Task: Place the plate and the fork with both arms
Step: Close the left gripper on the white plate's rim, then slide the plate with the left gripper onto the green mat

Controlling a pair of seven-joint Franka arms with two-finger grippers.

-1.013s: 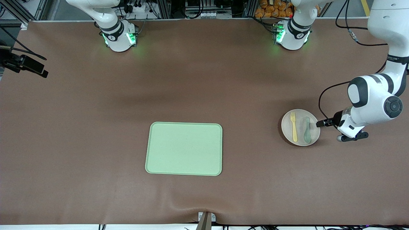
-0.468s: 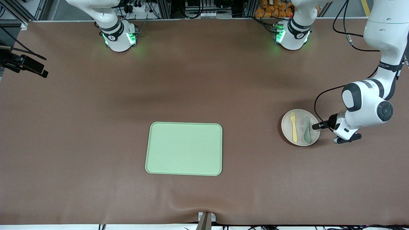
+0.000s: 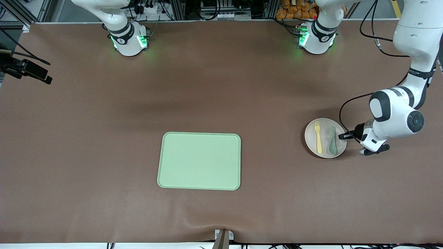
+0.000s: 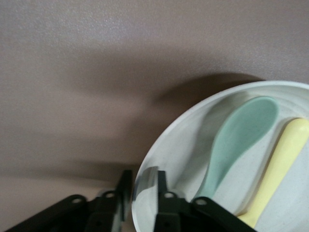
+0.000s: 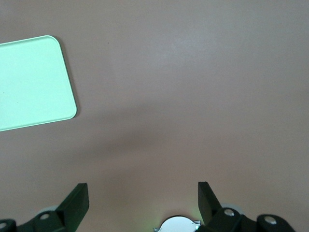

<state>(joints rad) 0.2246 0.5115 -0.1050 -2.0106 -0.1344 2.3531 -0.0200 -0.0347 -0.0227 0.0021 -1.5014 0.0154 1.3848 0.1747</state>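
The off-white plate (image 3: pixel 310 134) lies toward the left arm's end of the table, with the pale yellow fork (image 3: pixel 318 137) and a grey-green spoon (image 3: pixel 332 141) side by side in it. My left gripper (image 3: pixel 344 136) is low at the plate's edge nearest the left arm's end. In the left wrist view the gripper (image 4: pixel 143 186) straddles the plate (image 4: pixel 178 140) rim, one finger outside and one inside, closing on it beside the spoon (image 4: pixel 241 130) and fork (image 4: pixel 282 157). My right gripper (image 5: pixel 143 203) hangs open over bare table, holding nothing.
A rectangular light green tray (image 3: pixel 199 161) sits mid-table, nearer the front camera; its corner (image 5: pixel 34 82) shows in the right wrist view. My black right gripper (image 3: pixel 24 69) juts in at the right arm's end. Brown mat covers the table.
The left arm slid a little toward the plate, and its fingers narrowed onto the plate's rim. The plate, fork, spoon and tray stayed put.
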